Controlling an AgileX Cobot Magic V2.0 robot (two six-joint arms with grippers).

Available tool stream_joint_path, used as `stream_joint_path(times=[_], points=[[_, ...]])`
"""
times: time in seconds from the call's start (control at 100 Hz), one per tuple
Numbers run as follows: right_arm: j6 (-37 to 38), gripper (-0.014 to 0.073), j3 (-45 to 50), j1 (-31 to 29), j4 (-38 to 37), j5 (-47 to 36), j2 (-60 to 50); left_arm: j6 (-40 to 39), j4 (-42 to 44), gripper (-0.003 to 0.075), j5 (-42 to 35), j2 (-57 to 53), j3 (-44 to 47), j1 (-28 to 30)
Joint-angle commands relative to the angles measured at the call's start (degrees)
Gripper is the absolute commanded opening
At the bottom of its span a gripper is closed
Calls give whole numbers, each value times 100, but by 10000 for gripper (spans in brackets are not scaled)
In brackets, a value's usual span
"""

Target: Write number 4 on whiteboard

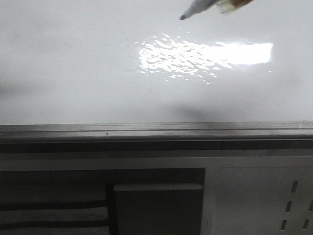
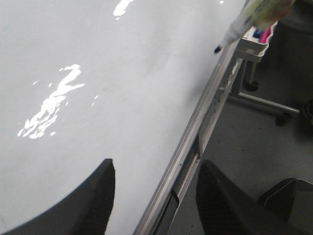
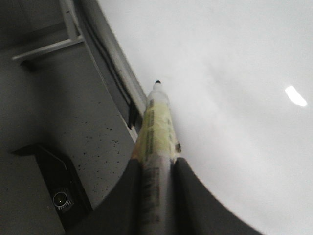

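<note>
Since no digit shows anywhere on the whiteboard [image 1: 98, 73], the number 4 is not yet begun; the board lies blank and glossy, a glare patch [image 1: 205, 54] near its middle and its grey frame [image 1: 156, 131] along the near edge. The marker [image 3: 157, 127], tip bare and dark, hangs over the board in the front view, apparently clear of the surface. The right gripper [image 3: 157, 196] is clenched on the marker's barrel, tape wrapped around it. The left gripper [image 2: 154, 196] stands released and holds nothing, by the frame. I judge the step is the approach: next, the tip must come down to touch the board gently, then draw the first angled stroke.
</note>
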Motion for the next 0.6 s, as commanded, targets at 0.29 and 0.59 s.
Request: stream_joint_path(times=[0.29,0.59], points=[[1202,-64,543,-404,398,-471,-459,-126,-1164,354,-1319,-1694,1685,876],[1431,-64,78,-404,708,-531,-72,-126,-1273,354,-1447,-1712,1745,876]])
